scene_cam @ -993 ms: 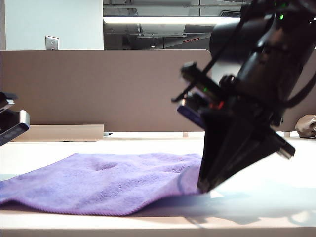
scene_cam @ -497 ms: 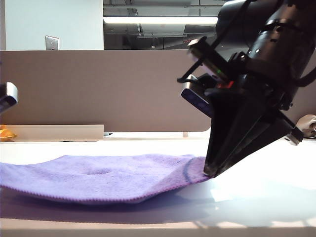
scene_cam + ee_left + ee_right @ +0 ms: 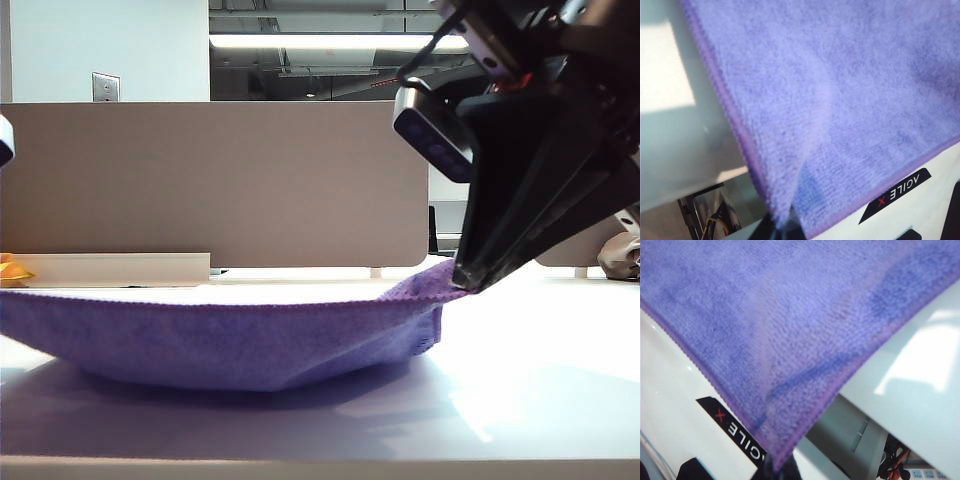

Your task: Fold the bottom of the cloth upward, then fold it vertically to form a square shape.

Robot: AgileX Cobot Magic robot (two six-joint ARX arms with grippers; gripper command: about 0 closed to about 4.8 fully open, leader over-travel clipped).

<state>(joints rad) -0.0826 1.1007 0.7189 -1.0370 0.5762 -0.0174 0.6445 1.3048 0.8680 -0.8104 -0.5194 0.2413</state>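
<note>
Gripping the purple cloth (image 3: 230, 335) at its right corner, our right gripper (image 3: 468, 280) has its black fingers pinched shut on the hem, raised above the white table (image 3: 540, 390). At the far left, our left gripper (image 3: 782, 231) is pinched on the other corner; in the exterior view only a sliver of that arm shows at the frame edge. Between the two grips the cloth's near edge hangs in a shallow sag, its belly resting on the table. Beyond stands a brown partition (image 3: 220, 180).
</note>
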